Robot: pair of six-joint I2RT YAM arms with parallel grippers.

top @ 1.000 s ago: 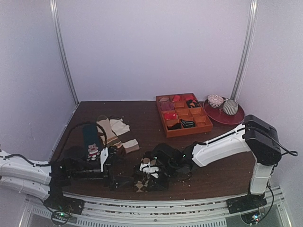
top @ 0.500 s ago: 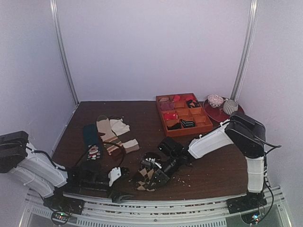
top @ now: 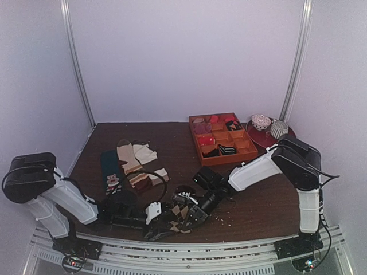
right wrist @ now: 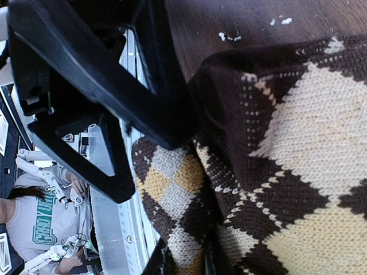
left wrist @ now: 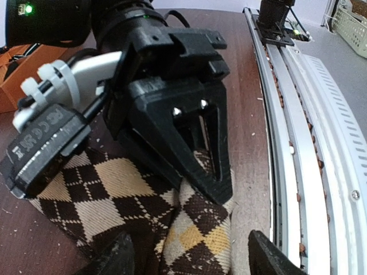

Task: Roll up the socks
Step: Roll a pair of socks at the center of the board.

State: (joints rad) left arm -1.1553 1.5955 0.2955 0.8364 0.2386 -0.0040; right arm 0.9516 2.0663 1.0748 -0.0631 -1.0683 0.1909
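Left claw (left wrist: 192, 260) gapes wide and empty, poised over the socks (left wrist: 109, 183). Right claw (left wrist: 213, 186) pinches their bunched fold. The socks lie at the counter's (left wrist: 241, 69) near edge, beside the metal rail (left wrist: 298, 143).

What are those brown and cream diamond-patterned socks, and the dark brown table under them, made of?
The brown, cream and black argyle socks look like knitted yarn, perhaps wool or a cotton blend: single stitches show, and the surface is soft and matte. The dark brown table looks like wood or a wood-effect laminate, with fine grain streaks; I cannot tell which.
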